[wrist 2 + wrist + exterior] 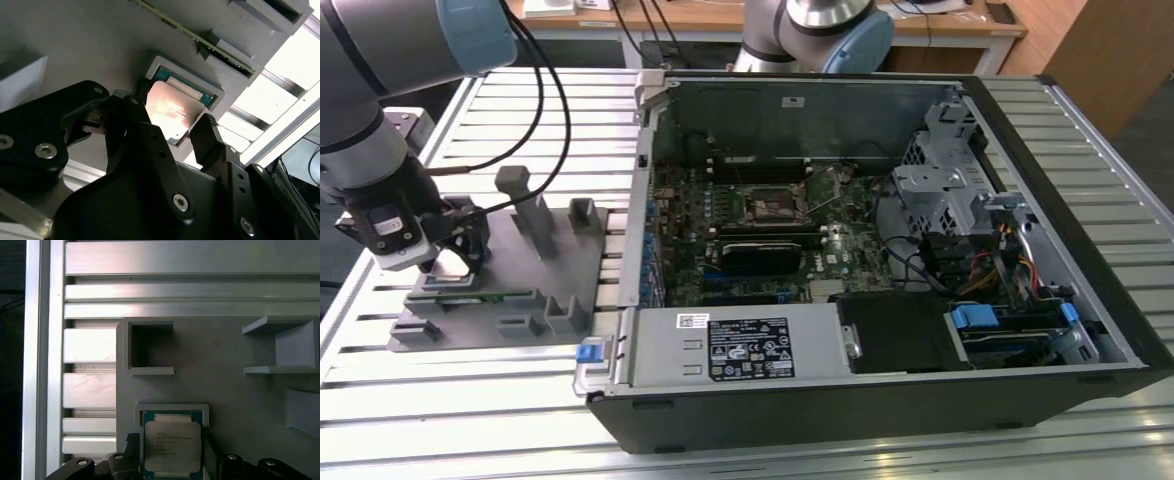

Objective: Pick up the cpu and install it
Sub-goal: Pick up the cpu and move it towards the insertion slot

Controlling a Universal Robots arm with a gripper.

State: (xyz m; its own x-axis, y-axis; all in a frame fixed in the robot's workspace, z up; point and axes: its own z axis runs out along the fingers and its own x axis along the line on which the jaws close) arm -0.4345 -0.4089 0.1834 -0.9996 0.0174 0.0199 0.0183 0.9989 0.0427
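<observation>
The cpu is a small square chip with a shiny metal top and a thin green rim. It sits at a framed pocket of the grey fixture, on the exterior view's left. My gripper is lowered onto that fixture. In both wrist views its black fingers stand one on each side of the cpu, wide open. The chip's near corner overlaps the pocket's rim in the second wrist view.
An open computer case lies on the exterior view's right, its motherboard socket in the middle. A thin green memory stick rests in a fixture slot beside the pocket. Grey upright posts rise from the fixture. Slatted aluminium table lies beneath everything.
</observation>
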